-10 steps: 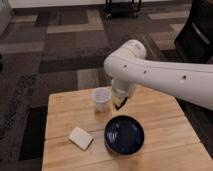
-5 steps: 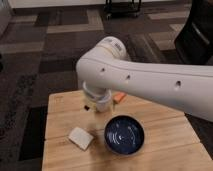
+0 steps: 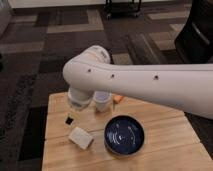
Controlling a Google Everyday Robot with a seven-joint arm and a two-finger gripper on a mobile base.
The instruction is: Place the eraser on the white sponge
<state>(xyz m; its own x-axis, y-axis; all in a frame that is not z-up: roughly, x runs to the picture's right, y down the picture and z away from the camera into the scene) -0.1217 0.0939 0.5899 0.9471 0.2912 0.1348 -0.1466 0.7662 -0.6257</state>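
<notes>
Gripper (image 3: 73,111) is seen closed up, hung over the left side of the table (image 3: 165,147), beside the cup (image 3: 102,101). Just beneath it the eraser (image 3: 68,120) is spotted, near the white sponge (image 3: 80,137) but apart from it; whether it is gripped cannot be told.

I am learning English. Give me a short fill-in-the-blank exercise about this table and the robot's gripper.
1. The sponge lies left of the dark blue ___.
2. Beside the white cup lies a small ___ piece.
3. The gripper, shut on the eraser, hangs just behind the sponge, over the wooden ___.
Missing words: bowl; orange; table.
</notes>
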